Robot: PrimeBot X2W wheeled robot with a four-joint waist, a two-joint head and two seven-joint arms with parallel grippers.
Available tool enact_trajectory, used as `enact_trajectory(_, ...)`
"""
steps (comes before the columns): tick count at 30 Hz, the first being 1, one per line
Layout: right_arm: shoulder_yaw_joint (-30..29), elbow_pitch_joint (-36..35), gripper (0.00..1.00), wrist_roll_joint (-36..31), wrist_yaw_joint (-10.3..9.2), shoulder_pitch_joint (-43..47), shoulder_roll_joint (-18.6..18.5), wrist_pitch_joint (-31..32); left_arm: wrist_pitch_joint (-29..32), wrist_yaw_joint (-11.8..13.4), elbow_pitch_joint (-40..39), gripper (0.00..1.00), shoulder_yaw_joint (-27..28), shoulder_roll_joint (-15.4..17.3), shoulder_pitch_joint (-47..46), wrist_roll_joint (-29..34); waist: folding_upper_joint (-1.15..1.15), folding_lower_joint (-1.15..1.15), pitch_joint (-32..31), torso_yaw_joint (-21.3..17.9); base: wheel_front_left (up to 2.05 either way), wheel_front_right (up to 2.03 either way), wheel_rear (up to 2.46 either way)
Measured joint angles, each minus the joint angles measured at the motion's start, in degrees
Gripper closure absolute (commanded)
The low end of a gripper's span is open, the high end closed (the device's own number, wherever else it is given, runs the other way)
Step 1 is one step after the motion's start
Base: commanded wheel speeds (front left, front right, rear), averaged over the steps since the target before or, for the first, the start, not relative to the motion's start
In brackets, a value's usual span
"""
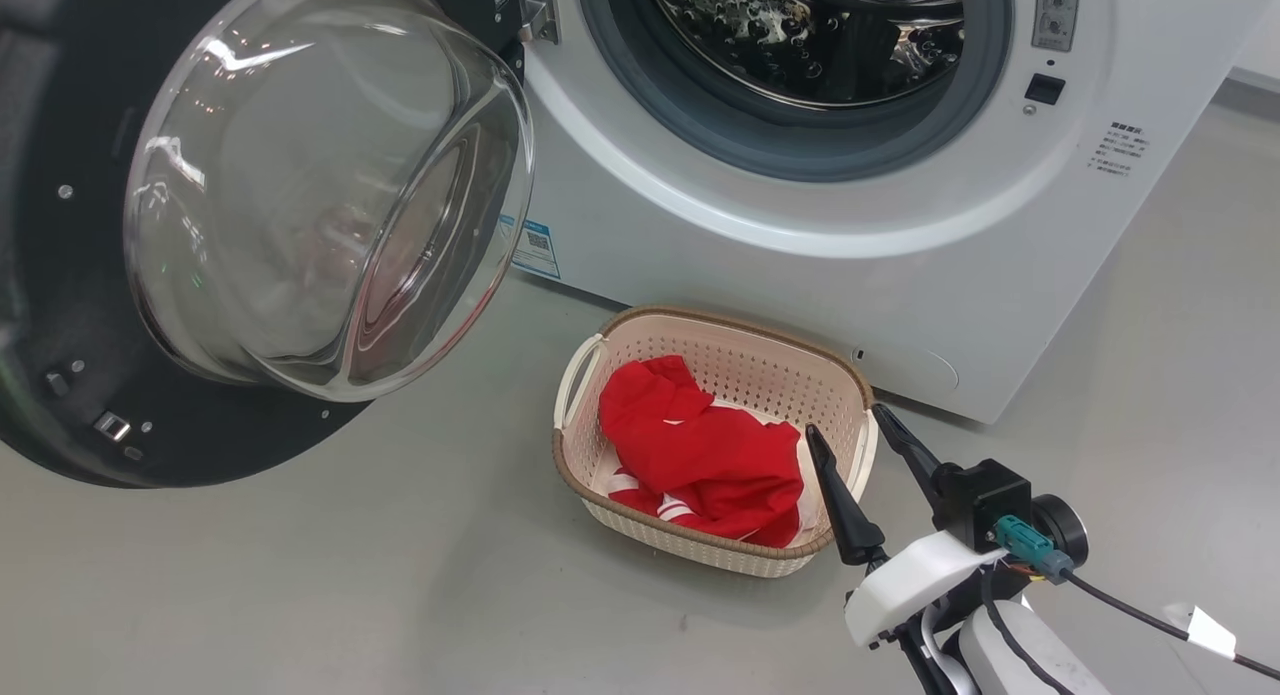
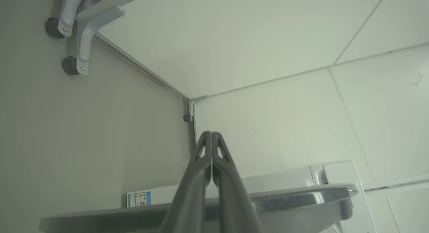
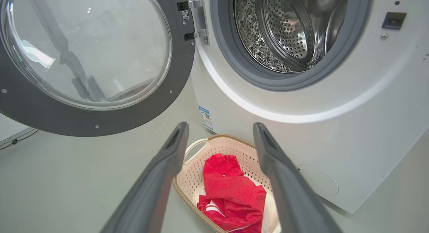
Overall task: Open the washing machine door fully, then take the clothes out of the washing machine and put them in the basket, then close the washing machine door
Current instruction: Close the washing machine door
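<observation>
One step left, I reckon: the clothes [image 1: 700,455] lie in the basket [image 1: 730,323] and the drum [image 1: 800,25] looks bare, so the washing machine door [image 1: 250,225] wants closing.
Door, where: swung wide on my left of the washing machine [image 1: 800,265], hung on its hinge [image 3: 196,20] beside the opening, with the glass bowl [image 1: 340,175] bulging my way.
Door, feel: stiff and weighty, I judge. It should swing about that hinge and give nowhere else.
Door, surface: the glossy black rim [image 1: 70,305] is likely slick under hard fingers, and the glass is the part to spare from knocks.
Where to take it: the rim on the side far from the hinge, for the best leverage. A flat push, not a pinch.
Left gripper [image 2: 211,135]: fingers pressed tight together with nothing between them, just above a dark curved edge I take for the door's rim.
Right gripper [image 1: 846,420]: fingers spread wide and empty, over the basket's right-hand end.
Clothes, feel: soft, light, slumped in a heap. Nothing spills over the basket's edge that I can see.
Watch for: a slip off the gloss, or a slam at the latch.
</observation>
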Motion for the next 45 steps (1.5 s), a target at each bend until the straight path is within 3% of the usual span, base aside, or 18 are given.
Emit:
enact_trajectory(12, -0.9, 0.0, 0.0, -0.2, -0.4, 0.0, 0.0, 0.0, 2.8, 0.5, 4.4, 1.0, 0.6, 0.0, -4.0, -2.8, 0.0, 0.0, 1.1, -0.7, 0.0, 0.0, 0.0)
enact_trajectory(22, -1.4, 0.1, 0.0, -0.2, -0.38, -0.2, -0.1, 0.0, 9.2, -0.2, 6.0, 1.0, -1.0, 0.0, -5.9, -4.2, 0.0, 0.0, 1.3, -0.7, 0.0, 0.0, 0.0)
enact_trajectory(31, -1.6, 0.3, 0.0, -0.1, -0.35, -0.2, 0.0, 0.0, 20.3, -2.6, 5.6, 1.0, -4.4, 1.1, -5.9, -7.1, 0.0, 0.0, 1.1, -0.5, 0.0, 0.0, 0.0)
enact_trajectory(45, -0.6, 0.8, 0.0, 0.1, 0.2, -0.2, 0.0, 0.0, 36.3, -5.1, 0.8, 1.0, -7.8, -0.8, -4.0, -12.7, 0.0, 0.0, 0.5, -0.8, 0.0, 0.0, 0.0)
